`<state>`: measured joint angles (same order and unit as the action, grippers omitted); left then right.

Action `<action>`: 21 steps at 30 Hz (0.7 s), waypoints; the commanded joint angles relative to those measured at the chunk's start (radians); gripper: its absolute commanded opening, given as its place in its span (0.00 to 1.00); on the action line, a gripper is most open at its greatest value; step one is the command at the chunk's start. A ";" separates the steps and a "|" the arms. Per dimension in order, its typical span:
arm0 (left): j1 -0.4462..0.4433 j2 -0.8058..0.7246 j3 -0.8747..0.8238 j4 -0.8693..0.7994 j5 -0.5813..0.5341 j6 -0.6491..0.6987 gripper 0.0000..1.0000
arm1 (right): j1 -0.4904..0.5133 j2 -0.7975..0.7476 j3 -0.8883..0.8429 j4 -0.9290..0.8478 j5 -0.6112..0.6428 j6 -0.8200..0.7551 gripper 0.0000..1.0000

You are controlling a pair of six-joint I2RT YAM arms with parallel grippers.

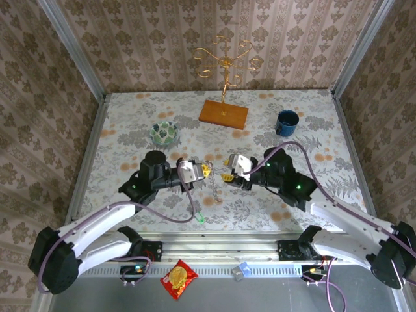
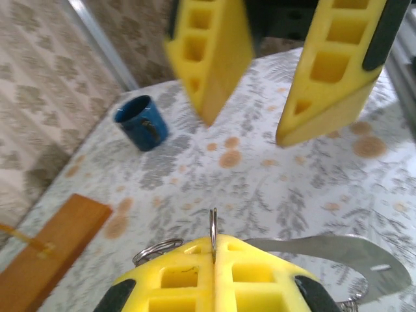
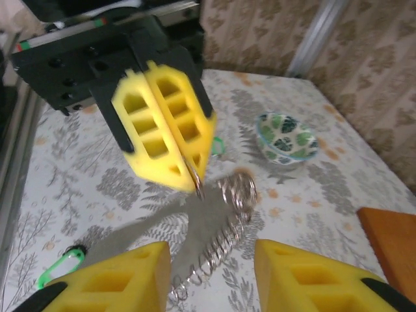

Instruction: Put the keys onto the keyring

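My left gripper [image 1: 205, 171] is shut on the keyring [image 2: 212, 229], a thin grey metal ring pinched edge-on between its yellow fingertips. From the ring a string of small metal rings [image 3: 229, 224] and a flat silvery band hang down above the table. My right gripper [image 3: 211, 260] stands open just short of the ring, facing the left gripper [image 3: 195, 175], with nothing between its fingers. One green-headed key [image 1: 200, 219] lies on the table towards the front; it also shows by my right gripper's left finger [image 3: 60, 267]. A green bit [image 3: 218, 145] peeks from behind the left gripper.
A patterned green-white bowl [image 1: 164, 132] sits at the back left, a blue mug [image 1: 286, 121] at the back right. Between them stands a gold wire stand on a wooden base [image 1: 223, 114]. A red snack packet [image 1: 179, 279] lies off the table's front edge.
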<state>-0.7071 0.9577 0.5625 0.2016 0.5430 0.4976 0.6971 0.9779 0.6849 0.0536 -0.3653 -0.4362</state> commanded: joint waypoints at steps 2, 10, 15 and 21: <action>-0.003 -0.071 0.061 -0.113 -0.245 -0.153 0.00 | 0.005 -0.034 -0.025 -0.034 0.096 0.240 0.33; 0.005 -0.145 0.102 -0.289 -0.586 -0.346 0.00 | 0.126 0.049 0.018 -0.141 0.241 0.600 0.31; 0.043 -0.196 0.111 -0.376 -0.724 -0.430 0.00 | 0.217 0.142 0.077 -0.237 0.309 0.705 0.32; 0.149 -0.272 0.085 -0.479 -0.748 -0.536 0.00 | 0.309 0.278 0.160 -0.351 0.294 0.802 0.35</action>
<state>-0.5911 0.7235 0.6357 -0.2153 -0.1452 0.0544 0.9688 1.2163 0.7975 -0.2077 -0.1005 0.2703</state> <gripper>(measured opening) 0.049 0.346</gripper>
